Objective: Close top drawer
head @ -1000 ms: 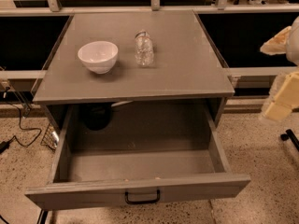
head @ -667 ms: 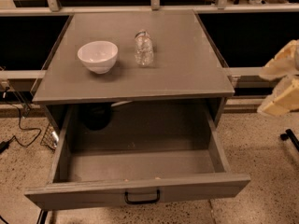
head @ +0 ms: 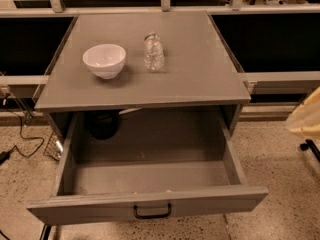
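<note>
The top drawer [head: 90, 206] of the grey cabinet stands pulled far out toward the camera. Its long flat front panel carries a black bar handle [head: 152, 213] at the middle. The drawer's inside shows a bare grey floor. My gripper [head: 306, 115] appears as a cream-coloured shape at the right edge of the camera view. It is beside the cabinet's right side, level with the drawer, apart from it and partly cut off by the frame.
A white bowl [head: 104, 60] and a clear plastic bottle [head: 153, 51] rest on the cabinet top [head: 200, 69]. A dark round object [head: 102, 124] sits in the back left of the opening. Cables [head: 20, 134] lie on the speckled floor at left.
The gripper has dropped lower and shifted right, so less of it shows at the frame's right edge. The drawer, bowl and bottle have not moved.
</note>
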Available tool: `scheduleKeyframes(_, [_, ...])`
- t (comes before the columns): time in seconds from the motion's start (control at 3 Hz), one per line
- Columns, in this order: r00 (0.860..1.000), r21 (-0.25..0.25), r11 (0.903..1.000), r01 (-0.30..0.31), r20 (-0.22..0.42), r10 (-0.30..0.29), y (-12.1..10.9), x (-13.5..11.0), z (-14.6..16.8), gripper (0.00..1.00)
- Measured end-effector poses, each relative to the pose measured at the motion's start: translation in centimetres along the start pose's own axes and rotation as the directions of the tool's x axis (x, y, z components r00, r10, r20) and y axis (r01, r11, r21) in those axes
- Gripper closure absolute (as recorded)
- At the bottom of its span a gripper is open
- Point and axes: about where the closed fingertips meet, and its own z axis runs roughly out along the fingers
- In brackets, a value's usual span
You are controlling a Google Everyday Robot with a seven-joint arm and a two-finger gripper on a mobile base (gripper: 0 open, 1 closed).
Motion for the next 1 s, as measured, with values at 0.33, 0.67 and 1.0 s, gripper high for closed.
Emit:
scheduleKeyframes(0.33, [0.999,0.019,0.9993,-0.032,0.041,0.031,3.46,1.49,2.49,1.00])
scheduleKeyframes(0.67, [0.999,0.021,0.9993,-0.030,0.041,0.029,3.39,1.39,2.33,1.00])
scheduleKeyframes(1.0, [0.997,-0.015,0.9994,-0.031,0.077,0.032,3.08,1.85,2.88,1.00])
